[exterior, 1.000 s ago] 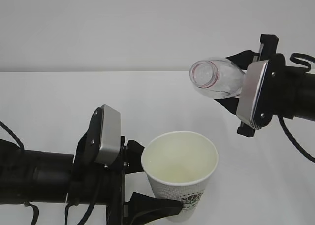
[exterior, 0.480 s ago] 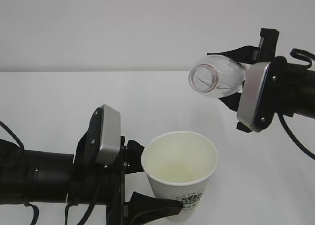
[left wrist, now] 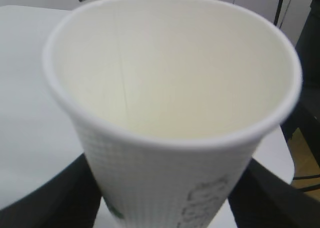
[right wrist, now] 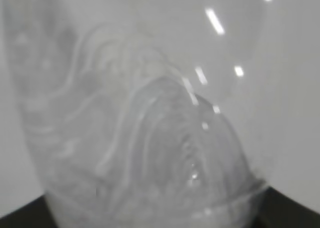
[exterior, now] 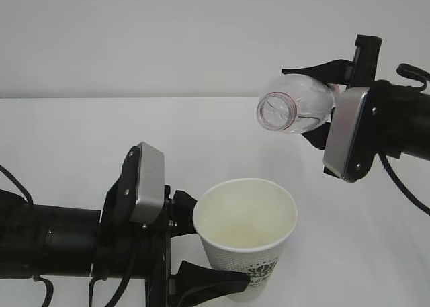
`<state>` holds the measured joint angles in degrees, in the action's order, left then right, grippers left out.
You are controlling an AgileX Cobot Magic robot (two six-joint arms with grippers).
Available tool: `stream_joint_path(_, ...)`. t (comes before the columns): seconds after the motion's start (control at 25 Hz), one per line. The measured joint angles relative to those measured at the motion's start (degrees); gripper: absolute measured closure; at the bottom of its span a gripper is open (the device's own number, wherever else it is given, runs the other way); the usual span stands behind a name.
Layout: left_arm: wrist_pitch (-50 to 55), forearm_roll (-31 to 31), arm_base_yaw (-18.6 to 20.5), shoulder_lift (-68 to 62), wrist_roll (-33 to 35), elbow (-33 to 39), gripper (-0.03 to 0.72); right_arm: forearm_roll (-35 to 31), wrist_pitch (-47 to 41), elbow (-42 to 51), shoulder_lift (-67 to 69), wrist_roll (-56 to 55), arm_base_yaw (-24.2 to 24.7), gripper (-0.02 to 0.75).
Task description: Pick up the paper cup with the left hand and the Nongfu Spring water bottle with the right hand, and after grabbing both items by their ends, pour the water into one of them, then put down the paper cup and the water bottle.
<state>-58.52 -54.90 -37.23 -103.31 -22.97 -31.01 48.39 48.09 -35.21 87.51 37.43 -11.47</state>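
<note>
White table (exterior: 80, 139); bottle (exterior: 295, 105) above cup (exterior: 245, 236).

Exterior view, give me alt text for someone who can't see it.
The left gripper holds an upright white paper cup low in front, while the right gripper holds a clear bottle tipped on its side above and behind it, open mouth facing the camera. No water stream is visible.

A white paper cup (left wrist: 172, 113) is held upright between two black fingers (left wrist: 55, 205), its inside seen empty.
</note>
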Motion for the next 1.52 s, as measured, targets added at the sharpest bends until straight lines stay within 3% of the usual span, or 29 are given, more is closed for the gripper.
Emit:
stream_joint_path(0.4, -0.1, 0.1, 0.0, 0.0, 2.1, 0.0, 0.15, -2.9, 0.0, 0.0, 0.0, 2.9, 0.0, 0.323)
stream_joint_path(1.52, -0.4, 0.1, 0.0, 0.0, 2.9, 0.0, 0.151, -3.0, 0.3, 0.0, 0.0, 8.4, 0.0, 0.325)
